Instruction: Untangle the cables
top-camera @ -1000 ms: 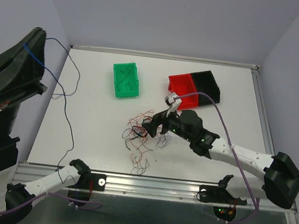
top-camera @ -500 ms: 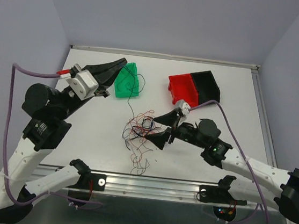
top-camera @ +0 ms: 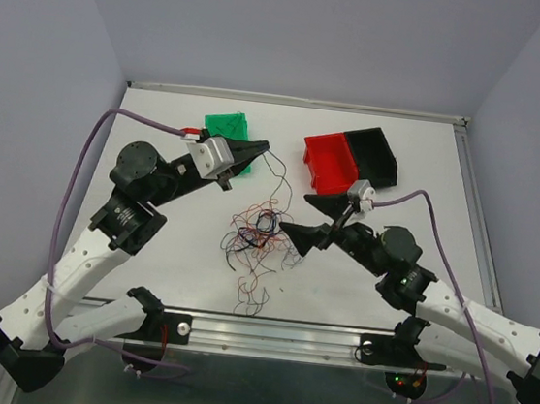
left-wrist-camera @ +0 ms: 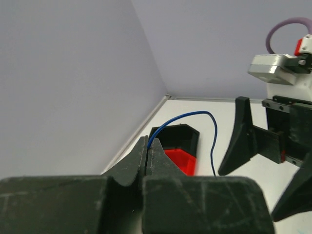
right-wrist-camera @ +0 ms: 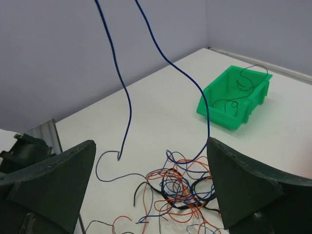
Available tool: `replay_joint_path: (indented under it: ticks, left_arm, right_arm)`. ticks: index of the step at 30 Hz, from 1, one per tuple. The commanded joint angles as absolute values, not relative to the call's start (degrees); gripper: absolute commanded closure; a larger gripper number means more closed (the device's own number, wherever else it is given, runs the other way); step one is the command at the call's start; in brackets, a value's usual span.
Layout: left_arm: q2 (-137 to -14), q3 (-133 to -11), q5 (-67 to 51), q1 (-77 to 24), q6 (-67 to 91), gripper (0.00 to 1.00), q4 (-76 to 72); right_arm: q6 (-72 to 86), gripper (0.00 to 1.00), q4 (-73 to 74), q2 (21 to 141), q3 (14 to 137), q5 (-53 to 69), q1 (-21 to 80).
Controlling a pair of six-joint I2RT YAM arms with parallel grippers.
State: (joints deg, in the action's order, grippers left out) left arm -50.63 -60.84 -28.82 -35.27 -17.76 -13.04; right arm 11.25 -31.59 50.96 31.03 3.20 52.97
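Tangled cables at centre, green bin, red-black bin behind

**Robotics laboratory test cell with a fixed two-arm rig.**
A bare white worktop is boxed in by plain lilac-grey walls. The left arm and right arm are bolted to an aluminium rail along the near edge, where small status lights glow below it. A green bin, a red bin and a black bin stand towards the far side. A heap of thin cables lies mid-worktop as test material.
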Motion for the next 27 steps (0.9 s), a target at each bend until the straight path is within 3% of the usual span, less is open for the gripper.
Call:
replay_joint_path:
  ticks: [1,9,15,23,25,26,27]
  left_arm:
    - [-50.01,-59.68,-35.4,-35.51,-13.37,1.0,-19.16]
    - [-53.26,-61.87,-44.55,-35.77,-9.76,1.0,-13.73]
    - [-52.12,-61.17,-45.78,-35.86,-9.32,1.0,-12.13]
    - [-54.4,-62.84,-58.44,-35.86,-6.59,1.0,-9.23]
    - [-54.49,-62.93,-59.85,-35.86,-6.33,1.0,-9.23]
    - [-54.32,-63.02,-59.59,-35.86,-6.33,1.0,-9.23]
    - [-54.14,-62.93,-59.15,-35.77,-6.59,1.0,-9.23]
  right_arm:
    - [7.82,0.0,-33.31,53.33,31.9,-1.33,53.26]
    - [6.5,0.0,-34.63,61.52,35.07,0.26,53.26]
    - [5.98,0.0,-37.53,61.0,33.75,3.78,53.26]
    - [4.92,0.0,-37.53,62.14,34.1,3.76,53.26]
    - [4.92,0.18,-37.53,62.31,34.19,5.44,53.26]
    - [5.27,0.37,-37.53,62.4,34.19,7.02,53.17]
    - [5.36,0.49,-37.53,62.58,34.19,7.73,53.26]
